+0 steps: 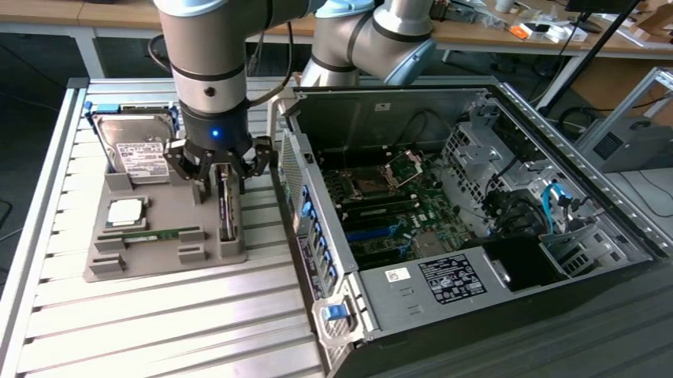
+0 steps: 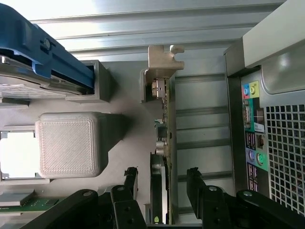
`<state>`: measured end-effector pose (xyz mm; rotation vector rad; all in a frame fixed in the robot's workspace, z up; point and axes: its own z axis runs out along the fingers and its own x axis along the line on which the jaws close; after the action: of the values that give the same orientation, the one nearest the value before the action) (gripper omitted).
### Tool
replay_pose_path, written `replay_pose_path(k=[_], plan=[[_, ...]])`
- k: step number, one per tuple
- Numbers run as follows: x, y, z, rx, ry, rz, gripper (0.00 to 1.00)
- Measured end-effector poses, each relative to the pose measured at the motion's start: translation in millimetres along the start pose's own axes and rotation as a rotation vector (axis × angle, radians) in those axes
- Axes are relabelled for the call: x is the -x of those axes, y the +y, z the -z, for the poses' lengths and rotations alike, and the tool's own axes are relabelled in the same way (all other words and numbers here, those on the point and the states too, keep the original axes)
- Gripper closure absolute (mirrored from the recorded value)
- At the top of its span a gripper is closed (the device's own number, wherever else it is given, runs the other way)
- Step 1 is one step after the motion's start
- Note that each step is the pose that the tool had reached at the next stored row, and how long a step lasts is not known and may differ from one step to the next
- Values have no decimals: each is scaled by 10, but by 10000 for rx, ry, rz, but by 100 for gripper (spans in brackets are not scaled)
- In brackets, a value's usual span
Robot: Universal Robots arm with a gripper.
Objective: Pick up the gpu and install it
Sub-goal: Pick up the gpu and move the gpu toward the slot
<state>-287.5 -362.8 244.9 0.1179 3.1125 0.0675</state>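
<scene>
1. Starting at the exterior view's left, a grey holder lies on the slatted metal worktop.
2. At the far corner of the holder, a hard drive with a white label sits in its slot. Nearer to the camera lie a square processor chip and a green memory stick.
3. On the holder's right side, the graphics card stands on its edge in a narrow slot and looks like a thin dark strip.
4. The arm hangs straight above this card, with the fingers low over it.
5. In the wrist view the fingers are wide open, one on each side of the card. A gap shows on both sides, so they hold nothing.
6. The card's pale metal bracket is at the end away from the fingers.
7. At the exterior view's right, just beside the holder, stands the open computer case with its green main board visible inside.
</scene>
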Motion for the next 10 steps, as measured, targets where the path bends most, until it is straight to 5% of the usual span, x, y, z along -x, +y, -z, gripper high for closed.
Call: replay_pose_path(k=[5, 10], plan=[[0, 0, 0, 0, -1, 0, 47], [0, 0, 0, 0, 1, 0, 66]])
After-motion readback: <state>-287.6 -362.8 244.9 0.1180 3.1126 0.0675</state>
